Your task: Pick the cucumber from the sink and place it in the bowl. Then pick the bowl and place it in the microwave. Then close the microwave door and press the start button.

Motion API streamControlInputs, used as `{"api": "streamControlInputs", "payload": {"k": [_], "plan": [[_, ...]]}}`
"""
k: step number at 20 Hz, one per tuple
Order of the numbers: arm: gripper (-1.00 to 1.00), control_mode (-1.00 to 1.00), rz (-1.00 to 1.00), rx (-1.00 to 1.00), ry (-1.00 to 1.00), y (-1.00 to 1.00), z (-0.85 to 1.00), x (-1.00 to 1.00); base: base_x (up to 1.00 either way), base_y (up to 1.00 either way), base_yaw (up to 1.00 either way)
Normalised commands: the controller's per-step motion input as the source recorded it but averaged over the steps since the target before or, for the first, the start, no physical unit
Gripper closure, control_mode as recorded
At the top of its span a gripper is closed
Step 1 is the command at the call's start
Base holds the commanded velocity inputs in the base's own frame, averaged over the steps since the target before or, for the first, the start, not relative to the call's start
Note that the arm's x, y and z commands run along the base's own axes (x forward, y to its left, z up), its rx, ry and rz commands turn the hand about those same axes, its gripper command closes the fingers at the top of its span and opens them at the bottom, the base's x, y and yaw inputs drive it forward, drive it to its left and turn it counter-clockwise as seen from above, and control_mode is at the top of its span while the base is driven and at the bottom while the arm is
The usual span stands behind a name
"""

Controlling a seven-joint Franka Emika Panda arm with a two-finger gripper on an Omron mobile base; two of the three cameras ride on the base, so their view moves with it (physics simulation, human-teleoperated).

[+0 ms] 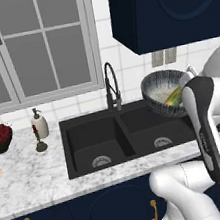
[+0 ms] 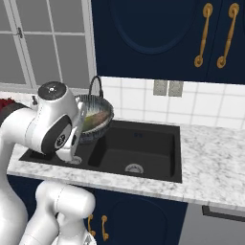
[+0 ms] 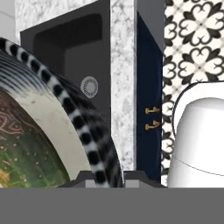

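The black sink (image 1: 121, 135) sits in the marble counter (image 1: 32, 180), both basins without anything in them, and the tall faucet (image 1: 111, 86) stands behind it. Above the right basin the bowl (image 1: 166, 92) hangs in the air, tilted toward the arm, clear of the counter. In the hand view its striped rim (image 3: 87, 131) runs down right between the fingertips, so the gripper (image 3: 101, 178) is pinching the bowl by its edge, jaws nearly together on the thin wall. The cucumber (image 1: 173, 97) lies inside the bowl, a yellowish-green stick against the pale inside.

So I judge the first step finished and the second in hand: the bowl is lifted and has to go to the microwave. The next move calls for carrying it level enough that the cucumber does not roll out, because the tilt now looks rather strong.
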Motion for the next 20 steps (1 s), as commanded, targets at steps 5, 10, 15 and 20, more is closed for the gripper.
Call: {"api": "streamControlInputs", "payload": {"k": [5, 10, 15, 20], "plan": [[1.0, 1.0, 0.0, 0.02, -0.04, 0.0, 0.07, -0.28, -0.01, 0.0, 0.0], [1.0, 1.0, 0.0, 0.0, 0.0, 0.0, 0.0, 0.0, -0.53, -0.45, -0.2], [1.0, 1.0, 0.0, 0.0, 0.0, 0.0, 0.0, 0.0, -0.36, -0.36, -0.73], [1.0, 1.0, 0.0, 0.0, 0.0, 0.0, 0.0, 0.0, 0.0, 0.0, -1.0]]}}
